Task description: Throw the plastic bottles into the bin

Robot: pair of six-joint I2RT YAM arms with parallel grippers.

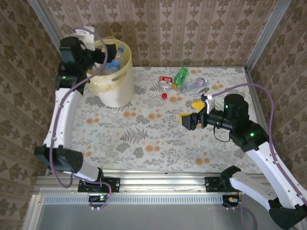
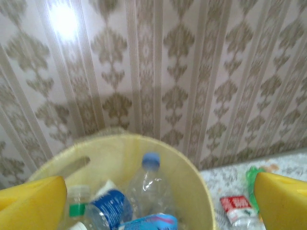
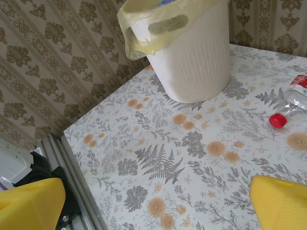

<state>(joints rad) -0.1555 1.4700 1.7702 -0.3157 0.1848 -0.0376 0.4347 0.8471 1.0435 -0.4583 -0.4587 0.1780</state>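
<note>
Left wrist: my left gripper [image 2: 158, 203], jaws wide and empty, over the bin [image 2: 120, 153] at eleven o'clock, placed for dropping. Binned bottles [image 2: 144, 187] lie inside. My right gripper [image 1: 192, 111], also spread, waits near the loose bottles [image 1: 181, 80] at one o'clock.

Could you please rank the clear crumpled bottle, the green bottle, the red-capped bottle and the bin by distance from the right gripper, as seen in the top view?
From the right gripper:
1. Clear crumpled bottle, just beyond it.
2. Green bottle and red-capped bottle, farther back and to the left; too close to call.
3. Bin, far left corner.
</note>
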